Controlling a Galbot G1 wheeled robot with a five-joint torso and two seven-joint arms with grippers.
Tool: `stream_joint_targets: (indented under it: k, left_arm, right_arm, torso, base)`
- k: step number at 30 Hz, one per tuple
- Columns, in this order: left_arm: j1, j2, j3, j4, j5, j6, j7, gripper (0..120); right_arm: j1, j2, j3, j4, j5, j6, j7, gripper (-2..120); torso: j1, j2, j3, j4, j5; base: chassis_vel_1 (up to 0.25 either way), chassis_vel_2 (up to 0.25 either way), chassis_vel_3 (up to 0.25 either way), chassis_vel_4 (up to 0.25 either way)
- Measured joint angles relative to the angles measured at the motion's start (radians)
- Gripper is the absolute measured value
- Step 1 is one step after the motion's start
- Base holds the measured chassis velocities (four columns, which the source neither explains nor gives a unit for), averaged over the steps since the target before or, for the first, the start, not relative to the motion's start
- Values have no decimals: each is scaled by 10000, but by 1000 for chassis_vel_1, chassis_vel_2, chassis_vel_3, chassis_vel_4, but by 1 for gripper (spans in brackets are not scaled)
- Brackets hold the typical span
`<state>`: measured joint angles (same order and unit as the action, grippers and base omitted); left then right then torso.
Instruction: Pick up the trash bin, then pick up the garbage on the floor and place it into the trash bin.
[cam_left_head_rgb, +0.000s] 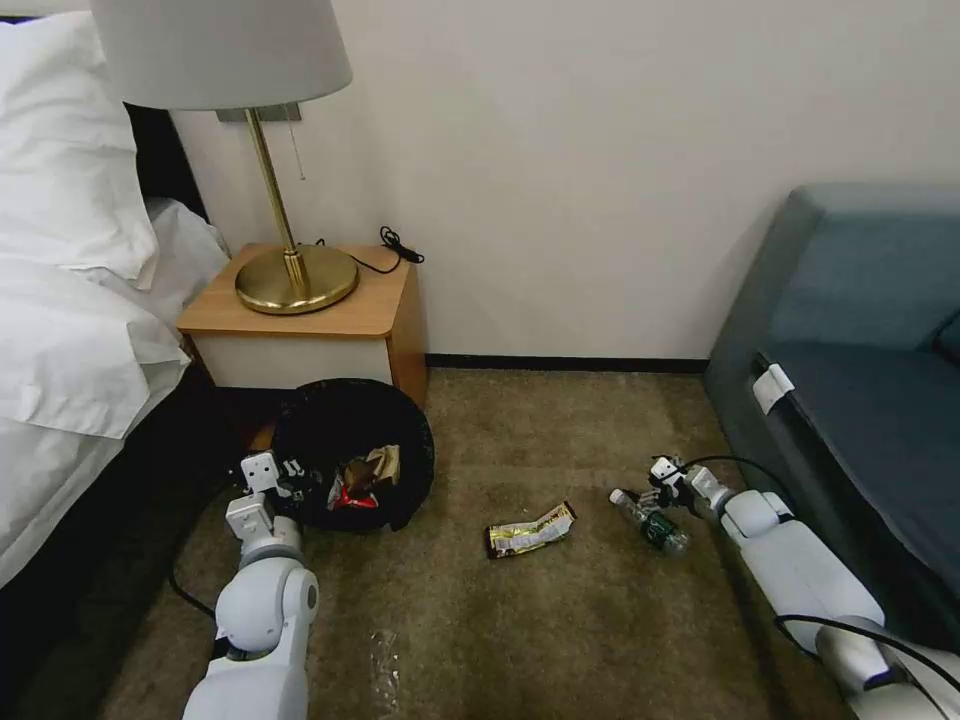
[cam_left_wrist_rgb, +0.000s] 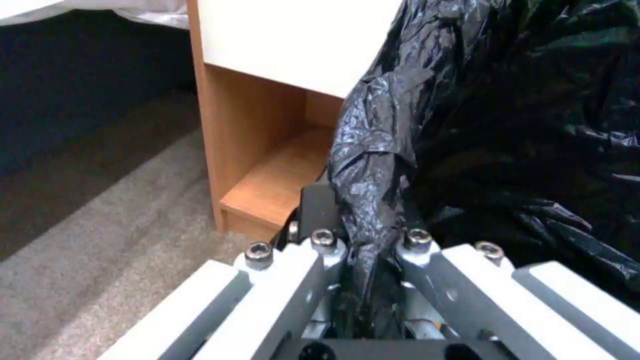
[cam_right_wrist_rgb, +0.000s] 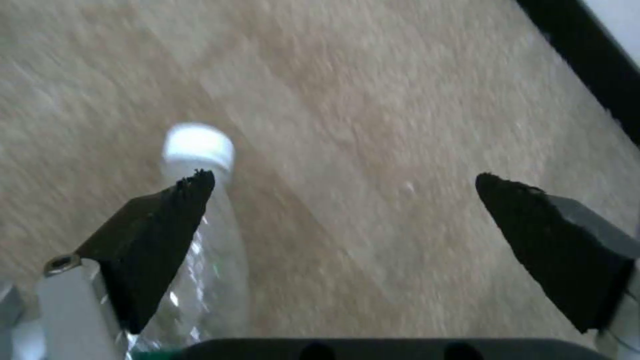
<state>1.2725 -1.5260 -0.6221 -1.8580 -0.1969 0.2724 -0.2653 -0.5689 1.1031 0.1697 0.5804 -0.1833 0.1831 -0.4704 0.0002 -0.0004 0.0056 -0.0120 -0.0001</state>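
Observation:
The trash bin (cam_left_head_rgb: 352, 452), lined with a crinkly black bag, stands in front of the nightstand with a tan paper bag and a red-and-white wrapper inside. My left gripper (cam_left_head_rgb: 290, 478) is shut on the bin's near-left rim; the left wrist view shows the black liner (cam_left_wrist_rgb: 373, 200) pinched between its fingers. A dark wrapper with yellow print (cam_left_head_rgb: 530, 530) lies on the carpet right of the bin. A clear bottle (cam_left_head_rgb: 652, 522) with a green label lies farther right. My right gripper (cam_left_head_rgb: 660, 482) hovers open just above it; the bottle (cam_right_wrist_rgb: 207, 240) with its white cap lies under one finger (cam_right_wrist_rgb: 153, 240).
A wooden nightstand (cam_left_head_rgb: 310, 320) with a brass lamp (cam_left_head_rgb: 290, 270) stands against the wall behind the bin. A white-sheeted bed (cam_left_head_rgb: 70, 330) lies on the left, a blue-grey sofa (cam_left_head_rgb: 860, 380) on the right. A clear plastic scrap (cam_left_head_rgb: 382, 665) lies on the near carpet.

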Motion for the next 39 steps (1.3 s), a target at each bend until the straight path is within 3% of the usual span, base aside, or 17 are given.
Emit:
stream_joint_targets:
  k: [4,14,22,32,34,39]
  left_arm:
    - [7,-54,2,-68,65,24,-10,2]
    - [59,-74,-88,-132,81,25,-21,2]
    - [24,-50,-142,-95,45,25,-15,2]
    - [7,-45,-174,-25,-21,20,6,2]
    - [-18,-20,-254,12,-74,19,8,2]
    - [-81,4,-285,104,-121,11,20,2]
  right_arm:
    - [-10,85,99,-176,-354,-296,341,100]
    - [143,548,396,-1051,-567,-342,132,100]
    - [140,557,421,-954,-405,-402,285,100]
    - [-39,42,984,435,-244,-257,202,100]
    - [-598,-526,1052,1438,681,-372,-3,100]
    - [-1308,-1100,1138,2441,1427,-460,-575,100]
  torso:
    - [0,0,0,-1,0]
    - [0,0,-1,1,-1]
    - [0,0,0,-2,0]
    - [0,0,0,1,2]
    - [0,0,0,0,1]
    - [-1,0,-1,-3,0]
  base:
    - [0,0,0,0]
    - [0,0,0,0]
    - [0,0,0,0]
    - [0,0,0,0]
    - [0,0,0,0]
    - [0,0,0,0]
